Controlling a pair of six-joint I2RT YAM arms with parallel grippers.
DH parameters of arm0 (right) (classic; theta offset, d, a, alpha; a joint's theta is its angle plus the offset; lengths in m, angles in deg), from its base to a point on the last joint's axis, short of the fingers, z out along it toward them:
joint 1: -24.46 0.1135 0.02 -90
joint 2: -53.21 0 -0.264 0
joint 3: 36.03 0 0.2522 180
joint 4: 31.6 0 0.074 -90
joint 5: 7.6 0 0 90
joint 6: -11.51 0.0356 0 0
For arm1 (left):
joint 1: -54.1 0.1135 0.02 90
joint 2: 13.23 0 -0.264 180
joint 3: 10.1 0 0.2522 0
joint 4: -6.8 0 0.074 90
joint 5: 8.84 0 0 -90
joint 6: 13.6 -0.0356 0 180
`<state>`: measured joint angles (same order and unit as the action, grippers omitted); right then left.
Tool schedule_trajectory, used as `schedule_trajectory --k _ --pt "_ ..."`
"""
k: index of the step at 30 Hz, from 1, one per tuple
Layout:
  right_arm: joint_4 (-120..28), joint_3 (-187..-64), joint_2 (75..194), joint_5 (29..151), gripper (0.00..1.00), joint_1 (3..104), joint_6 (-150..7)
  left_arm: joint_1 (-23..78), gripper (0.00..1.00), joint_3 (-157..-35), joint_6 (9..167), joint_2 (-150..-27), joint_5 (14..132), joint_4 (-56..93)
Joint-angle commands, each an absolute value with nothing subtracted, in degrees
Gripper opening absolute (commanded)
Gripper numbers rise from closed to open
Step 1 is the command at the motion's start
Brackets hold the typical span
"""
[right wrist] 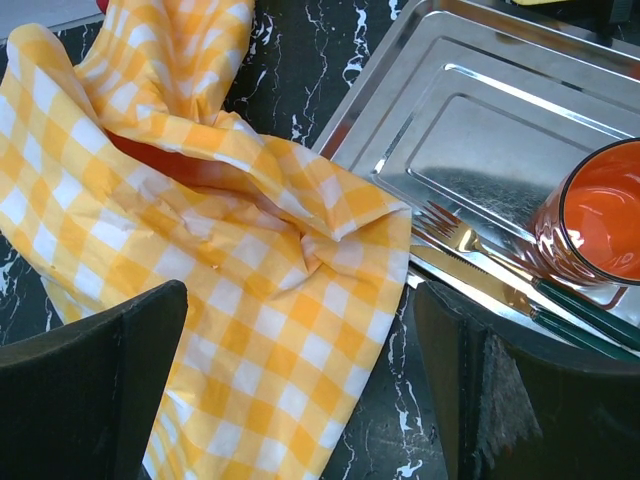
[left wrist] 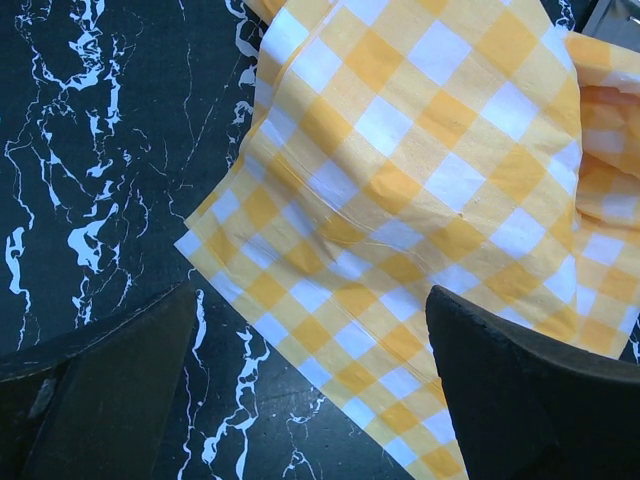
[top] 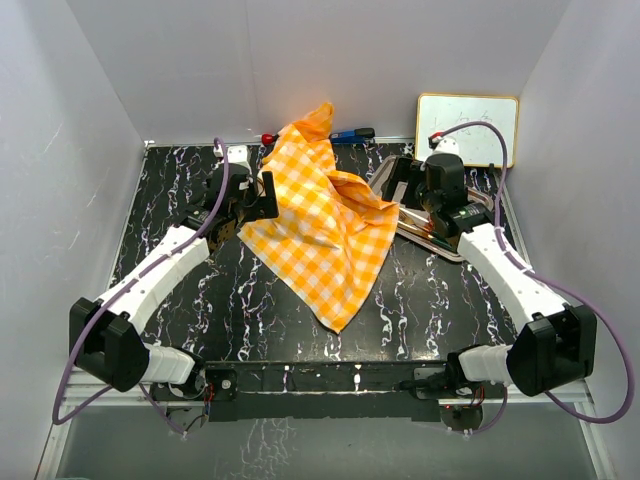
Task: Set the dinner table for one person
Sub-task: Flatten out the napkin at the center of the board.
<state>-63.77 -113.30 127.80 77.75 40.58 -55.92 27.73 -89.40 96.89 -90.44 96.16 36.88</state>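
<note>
The dinner table (top: pixel 250 305) is a black top with white veining. An orange-and-white checked cloth (top: pixel 325 225) lies crumpled across its middle, its far end bunched up. My left gripper (top: pixel 262 198) hovers open over the cloth's left edge (left wrist: pixel 400 180), nothing between its fingers (left wrist: pixel 120 380). My right gripper (top: pixel 408 190) is open above the cloth's right corner (right wrist: pixel 260 300), beside a steel tray (right wrist: pixel 480 130). The tray holds a fork (right wrist: pixel 460 235), a knife (right wrist: pixel 480 282) and an orange cup (right wrist: pixel 600 215). The cloth's corner overlaps the tray's rim.
A small whiteboard (top: pixel 468 128) leans against the back wall at the right. A blue stapler (top: pixel 350 134) and a small red object (top: pixel 268 138) lie along the table's far edge. White walls close in the table on three sides.
</note>
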Motion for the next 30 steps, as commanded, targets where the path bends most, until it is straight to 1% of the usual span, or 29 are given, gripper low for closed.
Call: schedule_trajectory --k 1,16,30 --pt "-60.96 -113.03 124.03 77.21 0.96 40.96 -55.5 27.55 0.99 -90.29 96.08 -90.2 97.39 35.61" --pt "-61.5 -112.08 123.6 78.87 0.96 40.98 -55.85 27.54 0.99 -90.69 97.01 -93.09 97.08 36.34" --pt "-61.69 -112.21 123.51 79.38 0.97 41.03 -56.08 27.55 0.99 -90.49 96.96 -93.09 97.01 36.4"
